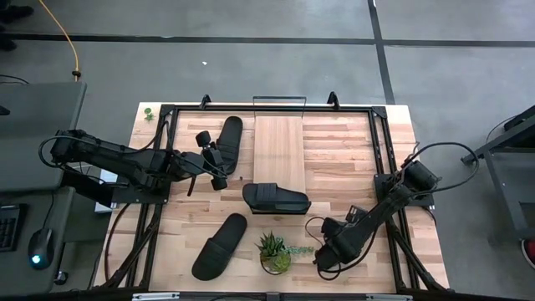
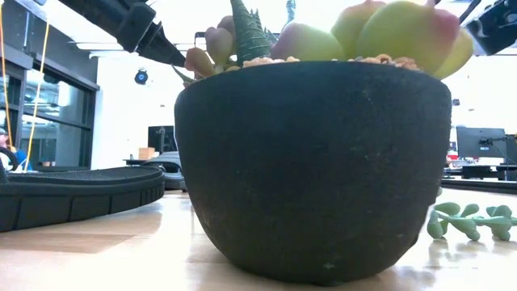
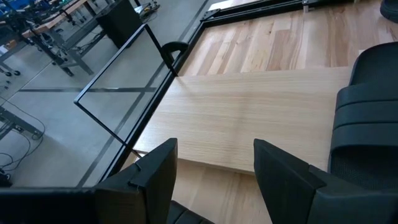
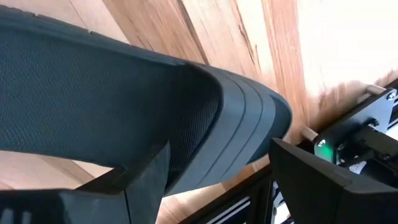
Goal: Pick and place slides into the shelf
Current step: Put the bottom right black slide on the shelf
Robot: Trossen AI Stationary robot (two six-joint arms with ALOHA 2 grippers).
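There is a wooden table (image 1: 351, 167) with a long light board on it. That board is the shelf (image 1: 277, 142). It has a thin black wire end (image 3: 118, 93) at the far side.

One slide (image 1: 276, 198) lies across the near end of the shelf. The left wrist view shows the same slide at the end of the board.

A second slide (image 1: 230, 138) lies on the table, just beside the shelf on the left arm's side. The left gripper (image 1: 213, 159) is at the near end of this slide. Its two fingers are apart and nothing is between them. Past the fingers you can see the bare top of the shelf.

A third slide (image 1: 220, 245) lies at the front of the table, well apart from the shelf. In the low view its sole lies flat on the wood. Beside it stands a small black pot (image 2: 315, 162) with green plants in it.

The right gripper (image 1: 328, 255) is low at the front of the table, on the other side of the pot. The right wrist view shows a fourth slide (image 4: 124, 74) very close. Its wide strap lies between the two fingers. The fingers are spread wide, and bare wood shows between the strap and one finger, so they are not squeezing it. From above, the arm hides this slide.
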